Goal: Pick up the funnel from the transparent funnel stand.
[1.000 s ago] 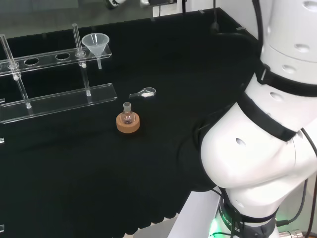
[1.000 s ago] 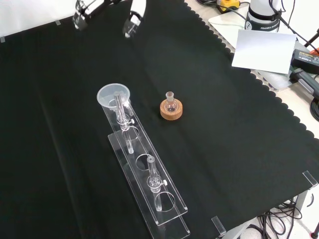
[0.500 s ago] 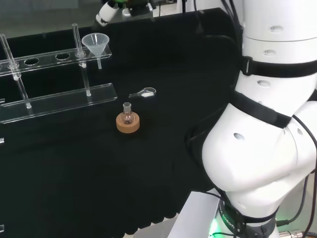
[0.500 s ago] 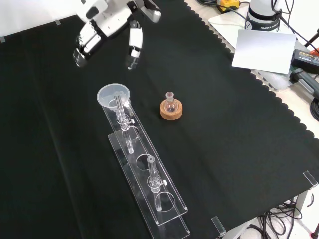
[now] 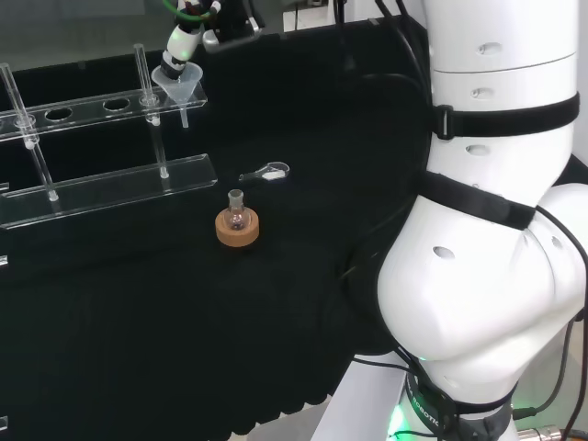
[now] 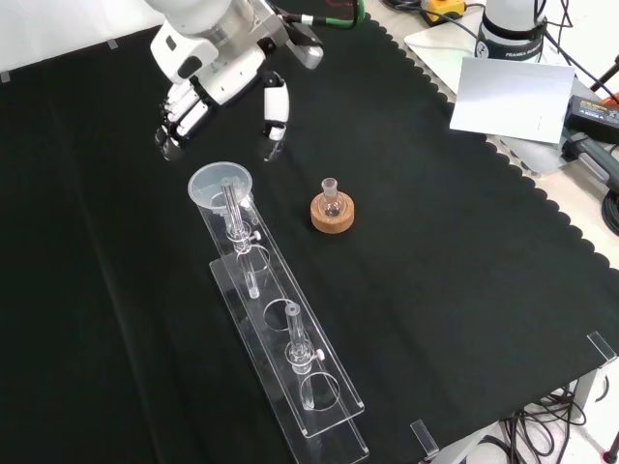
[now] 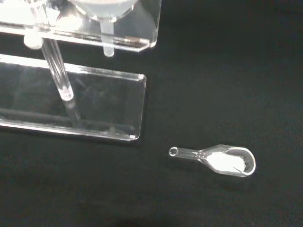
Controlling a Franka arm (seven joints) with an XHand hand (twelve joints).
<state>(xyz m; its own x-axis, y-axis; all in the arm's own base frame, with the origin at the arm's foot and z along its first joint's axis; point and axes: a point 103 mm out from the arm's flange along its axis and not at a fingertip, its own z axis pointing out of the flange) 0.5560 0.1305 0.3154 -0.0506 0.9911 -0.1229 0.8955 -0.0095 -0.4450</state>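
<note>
You see the clear cone-shaped funnel (image 6: 221, 184) sitting in the end hole of the transparent funnel stand (image 6: 280, 333). The robot hand (image 6: 215, 72) hovers just beyond it, fingers spread apart, holding nothing.

Your arm (image 5: 478, 276) is made of bulbous glossy white links, banded by black rings and dotted with small recessed holes. Above the white, black-tipped fingers (image 6: 277, 104), a green cable (image 6: 324, 12) leaves the wrist.
</note>
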